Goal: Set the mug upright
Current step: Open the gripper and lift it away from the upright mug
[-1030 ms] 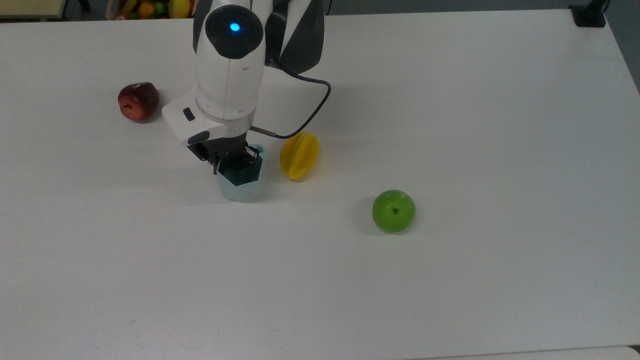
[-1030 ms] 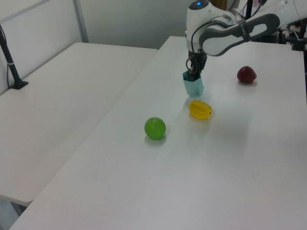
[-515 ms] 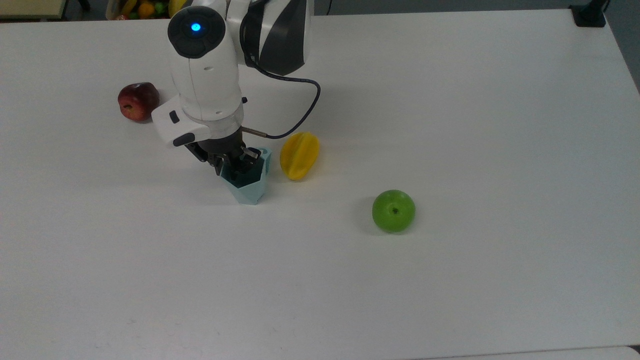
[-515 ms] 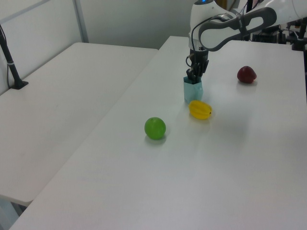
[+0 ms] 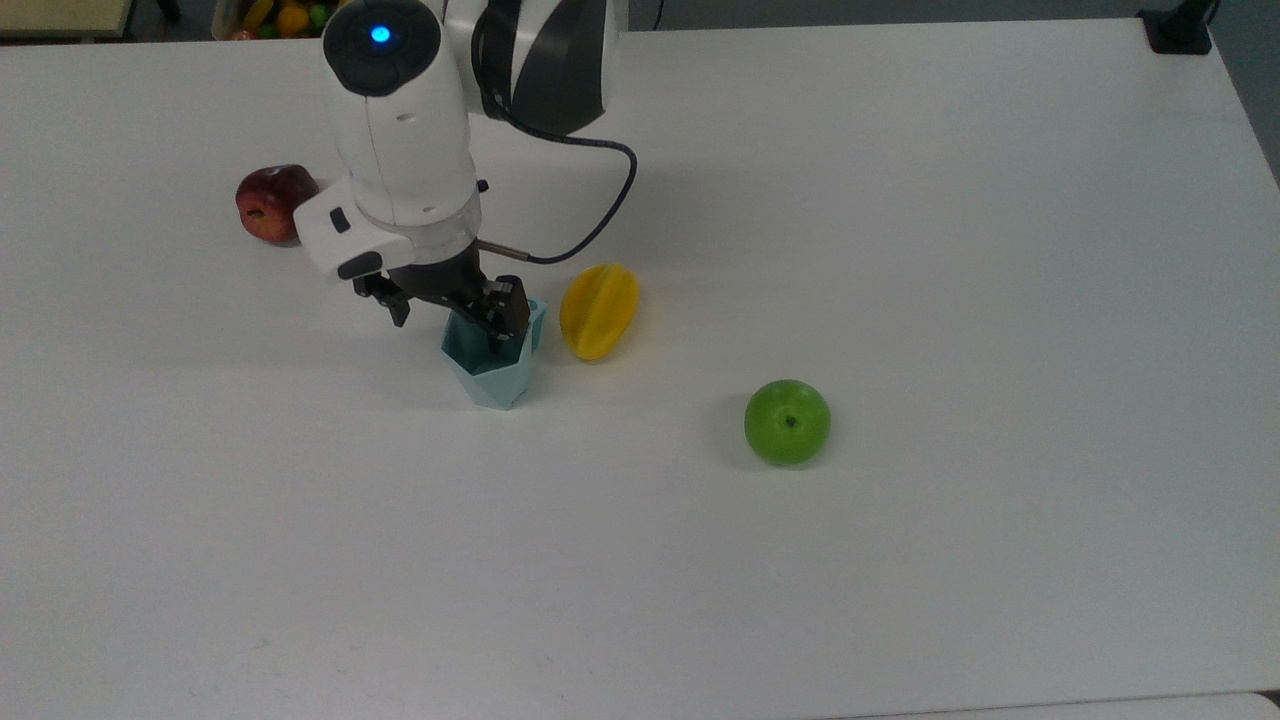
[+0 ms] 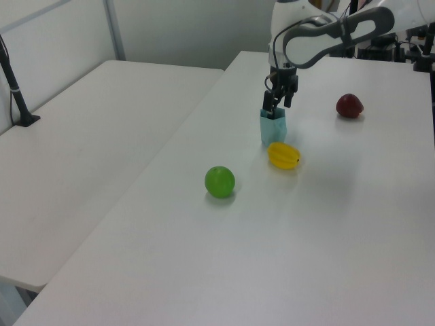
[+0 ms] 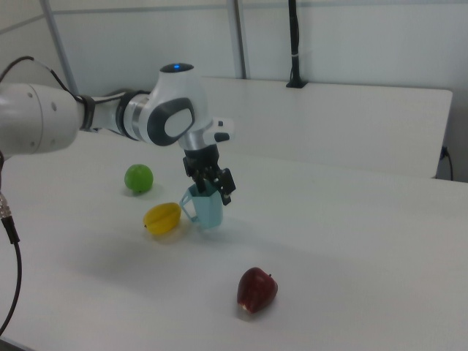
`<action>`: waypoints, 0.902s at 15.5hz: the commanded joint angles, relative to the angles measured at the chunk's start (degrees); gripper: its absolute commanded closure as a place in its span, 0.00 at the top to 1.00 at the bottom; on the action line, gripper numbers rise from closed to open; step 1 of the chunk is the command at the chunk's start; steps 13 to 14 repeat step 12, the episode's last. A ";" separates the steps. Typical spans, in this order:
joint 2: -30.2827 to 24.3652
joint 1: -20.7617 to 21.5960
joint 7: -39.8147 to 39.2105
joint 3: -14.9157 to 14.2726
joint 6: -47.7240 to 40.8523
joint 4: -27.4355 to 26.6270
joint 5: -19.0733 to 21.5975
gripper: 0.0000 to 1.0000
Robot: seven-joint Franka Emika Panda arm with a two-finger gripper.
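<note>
1. The mug (image 5: pixel 492 362) stands on its base on the table (image 5: pixel 900 250), mouth up, so as far as I can judge the righting itself is done.
2. It sits near the table's middle in the top view, with the yellow fruit (image 5: pixel 598 310) just beside it at 2 o'clock, the red apple (image 5: pixel 275 202) well apart at 10 o'clock and the green apple (image 5: pixel 787 421) at 4 o'clock.
3. The gripper (image 5: pixel 455 312) hangs over the mug's rim with its fingers spread: one finger (image 5: pixel 506 318) dips inside the mouth, the other sits outside the rim at 10 o'clock. It grips nothing.
4. In the right view a handle shows on the mug (image 7: pixel 206 208), turned toward the yellow fruit (image 7: pixel 162 218).
5. What is left, I judge, is lifting the gripper (image 6: pixel 279 102) clear without tipping the mug (image 6: pixel 273 127).
</note>
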 commanded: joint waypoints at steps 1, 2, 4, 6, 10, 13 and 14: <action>-8.54 -1.33 -1.71 -0.72 -5.86 -1.26 0.14 1.00; -10.30 -2.13 -1.62 -0.72 -7.79 -1.18 0.05 1.00; -13.12 -2.83 -1.53 -0.72 -12.09 -1.18 -1.35 1.00; -14.97 -3.54 -1.62 -0.72 -16.32 -1.18 -2.84 1.00; -17.00 -5.20 -1.62 -0.81 -17.39 -1.18 -3.38 1.00; -17.26 -5.30 -1.36 -0.81 -17.48 -1.18 -3.38 1.00; -17.26 -5.30 -1.36 -0.81 -17.48 -1.18 -3.38 1.00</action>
